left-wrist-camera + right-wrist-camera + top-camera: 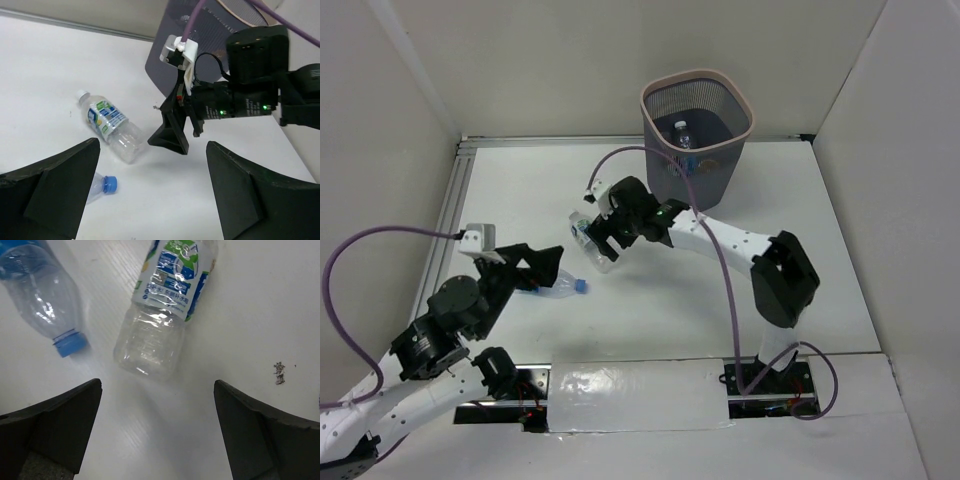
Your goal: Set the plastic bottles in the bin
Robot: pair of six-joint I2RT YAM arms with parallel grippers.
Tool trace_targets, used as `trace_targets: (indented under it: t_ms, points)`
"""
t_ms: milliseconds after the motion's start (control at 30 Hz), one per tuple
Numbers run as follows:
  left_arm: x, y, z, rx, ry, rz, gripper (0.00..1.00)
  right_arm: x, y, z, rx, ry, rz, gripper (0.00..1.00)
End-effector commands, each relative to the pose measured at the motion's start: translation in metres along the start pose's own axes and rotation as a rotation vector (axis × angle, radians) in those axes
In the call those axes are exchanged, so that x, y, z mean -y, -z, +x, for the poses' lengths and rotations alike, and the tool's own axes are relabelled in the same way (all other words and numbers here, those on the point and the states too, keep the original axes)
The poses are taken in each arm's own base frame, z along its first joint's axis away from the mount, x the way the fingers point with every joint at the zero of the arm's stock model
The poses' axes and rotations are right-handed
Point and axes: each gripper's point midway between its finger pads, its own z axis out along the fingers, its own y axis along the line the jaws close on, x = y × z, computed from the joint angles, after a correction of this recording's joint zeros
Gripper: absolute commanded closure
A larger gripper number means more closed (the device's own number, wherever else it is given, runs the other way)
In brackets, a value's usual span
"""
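Right gripper: my right gripper [156, 390] is released, its jaws spread wide with nothing between them. My dark fingers [50, 425] frame bare table at either side. It hovers just over the base end of the labelled bottle without touching it.

Left gripper: my left gripper [534, 270] is released too, jaws wide apart and empty. It sits at the near left of the table and reaches right, over the blue-capped bottle.

Labelled bottle: the clear labelled bottle [160, 315], with a blue, green and white label, lies on its side on the white table [820, 200]. It is around the middle of the table, white cap towards the far left and base towards the near right. Nothing grips it.

Blue-capped bottle: the clear blue-capped bottle [563, 287] lies on its side just to the near left of the labelled one and apart from it, cap pointing right. In the top view my left fingers hide part of its body.

Bin: the dark mesh bin [720, 165] with a pale rim stands upright at the far edge, right of centre, well away from both bottles on the table.

Bottle in the bin: one clear bottle [682, 133] shows through the bin's open top. I cannot tell its label.

Mark: a small dark speck [279, 372] lies on the table near the labelled bottle.
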Motion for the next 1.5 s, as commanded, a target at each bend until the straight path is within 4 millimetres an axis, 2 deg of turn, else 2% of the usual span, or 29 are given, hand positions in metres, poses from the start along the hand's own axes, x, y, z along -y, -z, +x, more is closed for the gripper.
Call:
trace_targets:
  t_ms: [0, 200, 300, 333, 533, 800, 967, 1000, 1100, 1133, 1167, 1300, 1333, 1433, 1467]
  points:
    - [-0.027, 0.011, 0.019, -0.021, 0.021, -0.076, 0.00, 0.016, -0.015, -0.023, 0.043, -0.085, 0.036, 0.00]
    - [-0.024, 0.011, 0.032, -0.076, 0.015, -0.063, 0.00, 0.024, -0.064, -0.015, -0.008, -0.122, 0.055, 0.00]
    - [-0.021, 0.006, 0.037, -0.108, 0.008, -0.054, 0.00, 0.016, -0.078, -0.005, -0.035, -0.138, 0.008, 0.00]
    - [-0.019, 0.004, 0.042, -0.129, 0.000, -0.049, 0.00, 0.015, -0.078, -0.009, -0.020, -0.136, 0.000, 0.00]
    - [-0.016, -0.001, 0.048, -0.170, -0.013, -0.038, 0.00, 0.018, -0.104, 0.007, -0.069, -0.162, 0.010, 0.00]
    - [-0.013, 0.000, 0.045, -0.161, -0.004, -0.022, 0.00, 0.003, -0.112, 0.020, -0.101, -0.150, -0.076, 0.00]
    - [-0.013, 0.000, 0.045, -0.161, -0.004, -0.022, 0.00, -0.003, -0.113, 0.028, -0.115, -0.130, -0.114, 0.06]
    - [-0.013, 0.000, 0.045, -0.161, -0.004, -0.022, 0.00, -0.002, -0.113, 0.025, -0.106, -0.129, -0.113, 0.08]
    - [-0.014, 0.000, 0.045, -0.161, -0.013, -0.021, 0.00, -0.009, -0.111, 0.030, -0.112, -0.107, -0.155, 0.28]
    - [-0.014, 0.000, 0.045, -0.161, -0.013, -0.021, 0.00, -0.009, -0.108, 0.026, -0.104, -0.106, -0.155, 0.34]
    - [-0.014, 0.000, 0.045, -0.161, -0.013, -0.021, 0.00, -0.010, -0.108, 0.026, -0.102, -0.097, -0.166, 0.45]
    - [-0.015, -0.002, 0.051, -0.176, -0.022, -0.030, 0.00, -0.012, -0.096, 0.021, -0.095, -0.066, -0.178, 0.69]
    - [-0.015, -0.002, 0.051, -0.176, -0.022, -0.030, 0.00, -0.013, -0.090, 0.013, -0.076, -0.054, -0.187, 0.74]
    - [-0.016, -0.003, 0.053, -0.184, -0.026, -0.034, 0.00, -0.016, -0.057, -0.014, -0.010, -0.015, -0.200, 0.83]
    - [-0.016, -0.005, 0.056, -0.193, -0.031, -0.039, 0.00, -0.010, -0.034, -0.034, 0.047, 0.003, -0.184, 0.83]
